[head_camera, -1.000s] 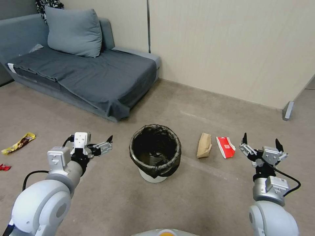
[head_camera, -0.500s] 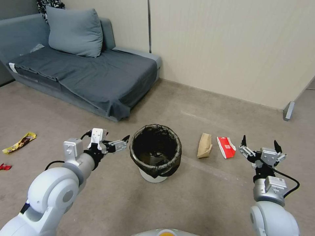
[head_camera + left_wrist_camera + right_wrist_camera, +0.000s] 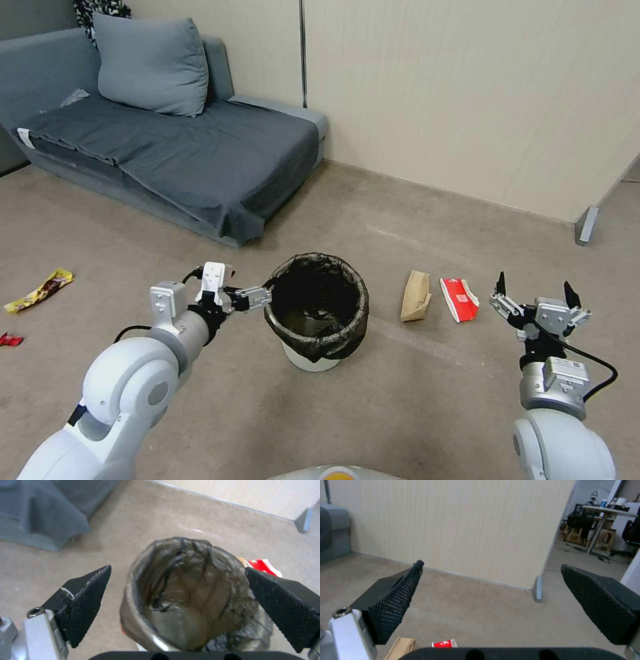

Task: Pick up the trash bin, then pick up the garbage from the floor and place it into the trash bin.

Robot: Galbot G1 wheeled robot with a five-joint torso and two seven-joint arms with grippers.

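Observation:
The trash bin [image 3: 315, 313], white with a dark bag over its rim, stands on the floor in front of me. My left gripper [image 3: 265, 293] is open at the bin's left rim. In the left wrist view its fingertips [image 3: 85, 597] stand wide apart, with the bin [image 3: 186, 587] close ahead between them. Garbage lies right of the bin: a tan paper bag [image 3: 415, 295] and a red-and-white packet [image 3: 459, 299]. A yellow wrapper [image 3: 39, 291] and a red scrap [image 3: 8, 340] lie far left. My right gripper [image 3: 534, 281] hangs open, right of the packet.
A grey sofa [image 3: 167, 147] with a pillow [image 3: 150, 63] stands at the back left. A beige wall [image 3: 467, 93] runs behind, with a metal partition foot [image 3: 585, 225] at the right. Bare carpet lies in front of the bin.
My left arm has swung right, carrying the open gripper from well left of the bin up to its left rim. The right gripper has barely shifted.

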